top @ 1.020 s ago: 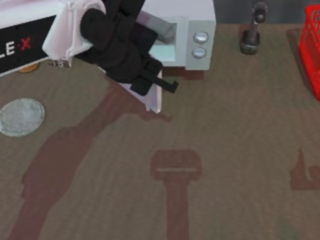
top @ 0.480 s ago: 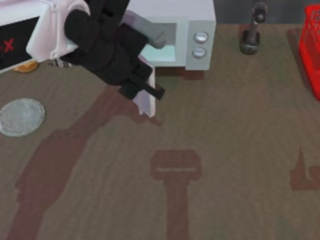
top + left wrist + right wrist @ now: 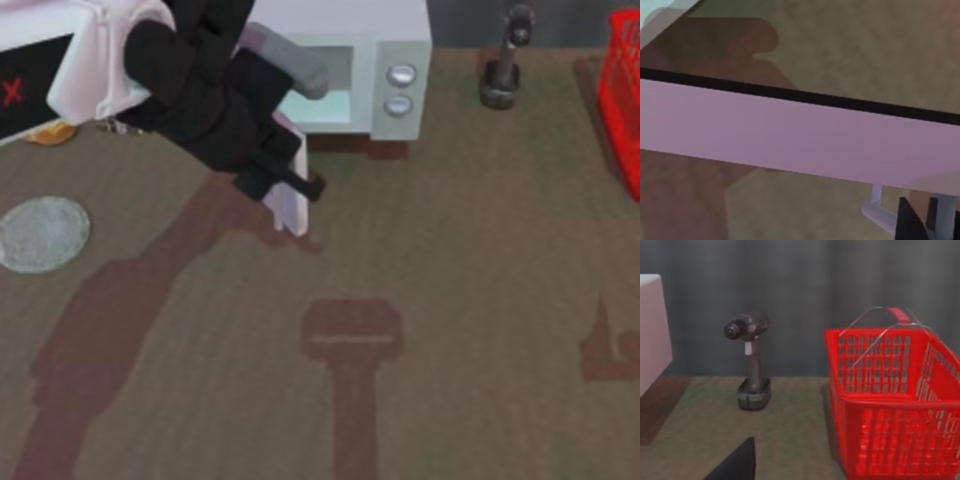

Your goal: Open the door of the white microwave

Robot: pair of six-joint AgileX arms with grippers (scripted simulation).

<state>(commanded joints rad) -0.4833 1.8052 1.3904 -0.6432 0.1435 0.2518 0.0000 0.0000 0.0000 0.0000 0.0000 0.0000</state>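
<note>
- The flat white door [image 3: 291, 195] of the large boxy white microwave [image 3: 385, 45] stands swung well out from the oven mouth, edge-on from above, leaving the pale interior exposed at the tabletop's far side, left of centre.
- I have my left arm's pincer [image 3: 290, 178] on the door's free edge, with the black wrist stacked over it; it seems placed there to lever the panel about its hinge. Whether the fingers are clenched on the panel or merely pressed against it, I cannot tell.
- In the left wrist view the door's edge [image 3: 800, 132] fills the picture as a broad pale band, which suggests the pincer sits right on it.
- By my judgement the task is nearly done; little swing remains.
- Two round silver knobs [image 3: 400, 88] mark the microwave's front panel.
- One dark cordless drill [image 3: 503, 60] stands upright to the microwave's right.
- One red plastic mesh basket [image 3: 890, 390] sits at the right edge.
- One grey round plate [image 3: 40, 232] lies at the left.
- My right arm is parked, its pincer partly in sight.
</note>
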